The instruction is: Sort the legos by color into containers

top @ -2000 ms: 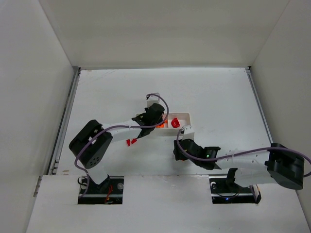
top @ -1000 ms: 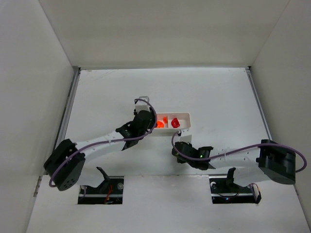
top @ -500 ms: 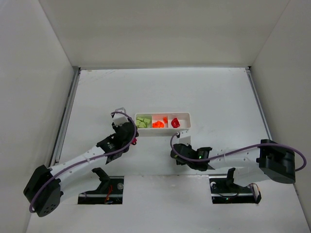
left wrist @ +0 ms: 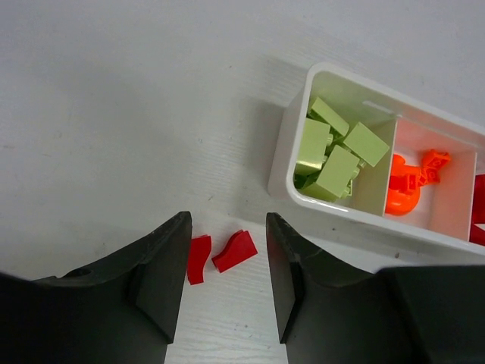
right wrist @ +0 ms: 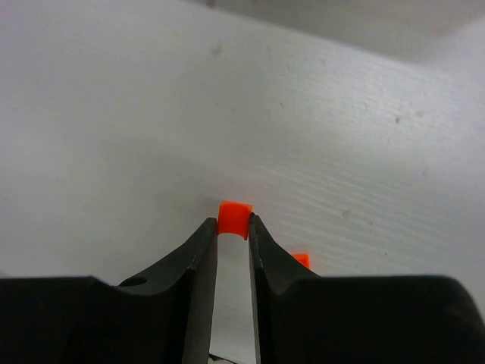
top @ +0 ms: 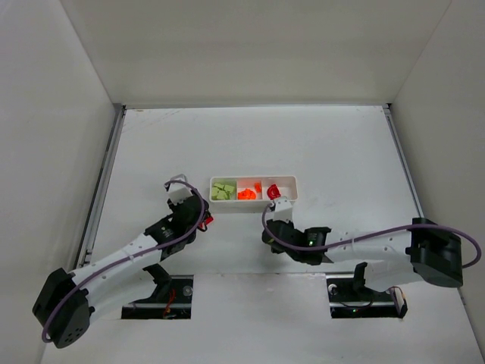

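The white tray (top: pixel 291 199) holds pale green legos (top: pixel 223 189) in its left container, orange legos (top: pixel 246 192) in the middle one and a red lego (top: pixel 273 192) in the right one. My left gripper (left wrist: pixel 227 227) hangs open over two red legos (left wrist: pixel 235 251) (left wrist: pixel 198 258) lying on the table just left of the tray (left wrist: pixel 286 155). In the top view these red pieces (top: pixel 208 221) sit at the left gripper (top: pixel 198 220). My right gripper (right wrist: pixel 231 229) is shut on a small orange lego (right wrist: pixel 234 214); another orange lego (right wrist: pixel 301 260) lies beside its right finger. In the top view the right gripper (top: pixel 270 233) is in front of the tray.
White walls enclose the table (top: pixel 333 152) on three sides, with a metal rail (top: pixel 102 189) along the left edge. Both arms reach in from the near edge, the left arm (top: pixel 129 254) slanting towards the tray and the right arm (top: pixel 364 243) lying low across the front.
My left arm has drawn back from over the tray to its left front, uncovering the green compartment. The right gripper has edged slightly towards the tray.
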You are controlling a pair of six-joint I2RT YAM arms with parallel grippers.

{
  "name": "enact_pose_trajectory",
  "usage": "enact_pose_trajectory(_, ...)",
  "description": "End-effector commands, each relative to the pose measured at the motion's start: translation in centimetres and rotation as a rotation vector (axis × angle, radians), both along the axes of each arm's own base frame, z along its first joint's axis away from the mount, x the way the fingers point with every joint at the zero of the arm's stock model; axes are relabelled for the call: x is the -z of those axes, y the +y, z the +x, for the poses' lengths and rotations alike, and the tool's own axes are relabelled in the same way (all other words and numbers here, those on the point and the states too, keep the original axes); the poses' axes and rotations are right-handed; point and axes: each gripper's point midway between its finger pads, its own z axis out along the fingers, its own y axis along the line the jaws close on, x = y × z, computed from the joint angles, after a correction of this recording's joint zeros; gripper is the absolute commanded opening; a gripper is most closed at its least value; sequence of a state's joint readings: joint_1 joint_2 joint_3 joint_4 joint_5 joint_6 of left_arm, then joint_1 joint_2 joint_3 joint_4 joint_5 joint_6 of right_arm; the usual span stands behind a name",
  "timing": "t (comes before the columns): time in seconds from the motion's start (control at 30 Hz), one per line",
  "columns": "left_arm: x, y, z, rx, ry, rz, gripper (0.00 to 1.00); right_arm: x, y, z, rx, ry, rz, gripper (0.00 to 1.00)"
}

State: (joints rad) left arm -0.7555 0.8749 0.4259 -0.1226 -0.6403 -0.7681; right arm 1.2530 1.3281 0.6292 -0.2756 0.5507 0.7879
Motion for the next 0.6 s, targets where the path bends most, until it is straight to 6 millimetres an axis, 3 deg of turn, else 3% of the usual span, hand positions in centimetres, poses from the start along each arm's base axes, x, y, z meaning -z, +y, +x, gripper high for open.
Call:
enact_pose_trajectory(0.0,1.2,0.3,-0.5,-0.021,0.030,-0.008,0.41,-6.0,3.1,3.6,-0.018,-0.142,0.122,0.25)
enact_pose_trajectory(0.13,1.9,0.3,-0.7,-0.023,0.055,0.006,0.40,-9.6,5.0,7.8,-0.025,-0.219,0.195,0.25)
enact_pose_trajectory(0.27,2.9,0.7,-1.1,-0.042,0.085,0.027,0.39,-11.5,6.8,11.8,-0.025,-0.254,0.234,0.26)
enact_pose_trajectory(0.47,4.3,1.3,-1.7,-0.059,0.098,0.027,0.39,-10.0,8.1,15.9,-0.013,-0.249,0.175,0.29)
enact_pose_trajectory(0.57,4.5,1.3,-1.9,-0.054,0.101,0.022,0.39,-9.1,8.4,16.7,-0.010,-0.239,0.163,0.41)
